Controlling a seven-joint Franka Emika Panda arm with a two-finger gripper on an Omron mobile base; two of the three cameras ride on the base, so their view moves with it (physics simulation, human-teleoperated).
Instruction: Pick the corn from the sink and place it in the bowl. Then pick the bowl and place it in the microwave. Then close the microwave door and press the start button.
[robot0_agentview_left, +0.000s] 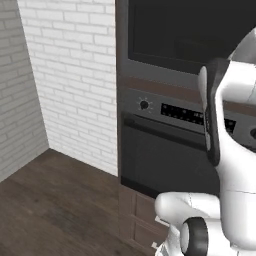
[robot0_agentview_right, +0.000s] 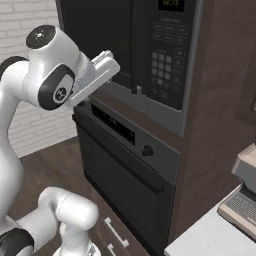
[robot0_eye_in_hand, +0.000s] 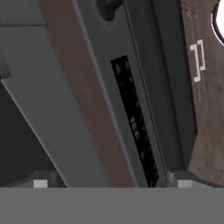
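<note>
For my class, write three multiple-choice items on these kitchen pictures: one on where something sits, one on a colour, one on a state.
1. Where is the oven relative to the microwave?
A. Directly below
B. Directly above
C. On the floor beside it

2. What colour is the brick wall?
A. Red
B. White
C. Green

3. How does the microwave door stand?
A. Wide open
B. Taken off
C. Shut flush with the front

Answers:
1 A, the oven with its knob sits under the keypad panel.
2 B, its bricks are white with grey joints.
3 C, its dark window lies level with the keypad side.
</note>
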